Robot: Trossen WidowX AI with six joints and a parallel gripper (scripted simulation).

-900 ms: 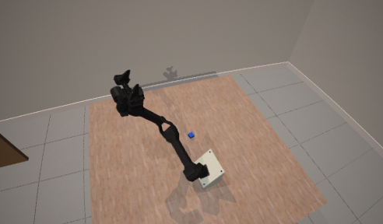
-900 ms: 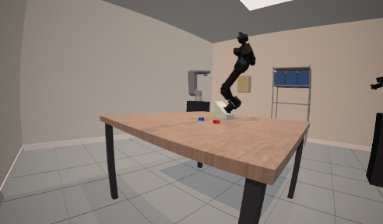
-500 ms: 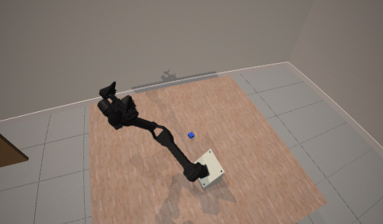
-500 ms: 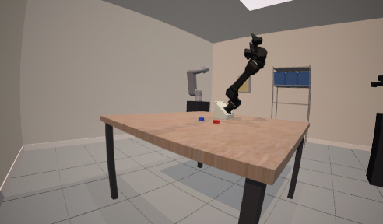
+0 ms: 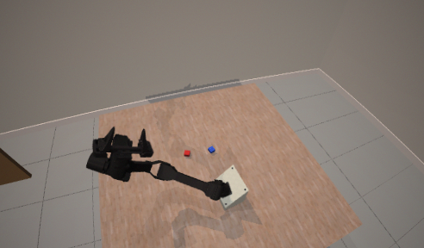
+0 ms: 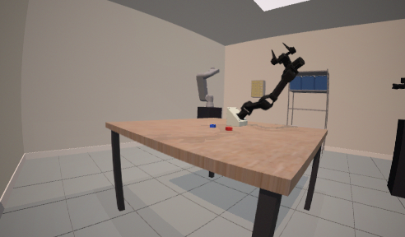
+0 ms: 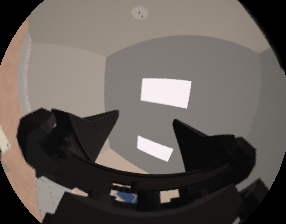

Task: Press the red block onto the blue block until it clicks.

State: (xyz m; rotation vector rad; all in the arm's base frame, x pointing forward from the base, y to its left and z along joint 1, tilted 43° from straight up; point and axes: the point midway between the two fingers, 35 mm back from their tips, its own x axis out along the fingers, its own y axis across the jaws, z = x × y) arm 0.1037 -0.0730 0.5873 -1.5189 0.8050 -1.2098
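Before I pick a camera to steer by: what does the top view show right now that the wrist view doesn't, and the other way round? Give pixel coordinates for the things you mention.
Only the top view shows the red block (image 5: 187, 152) and the blue block (image 5: 211, 150), lying apart on the table.

Only the wrist view shows the ceiling lights (image 7: 166, 93) (image 7: 154, 148) and the round fixture (image 7: 139, 12).

Both show the open gripper (image 5: 128, 129) (image 7: 146, 117) with nothing between its fingers, and part of the wooden tabletop (image 5: 267, 142) (image 7: 9, 75).
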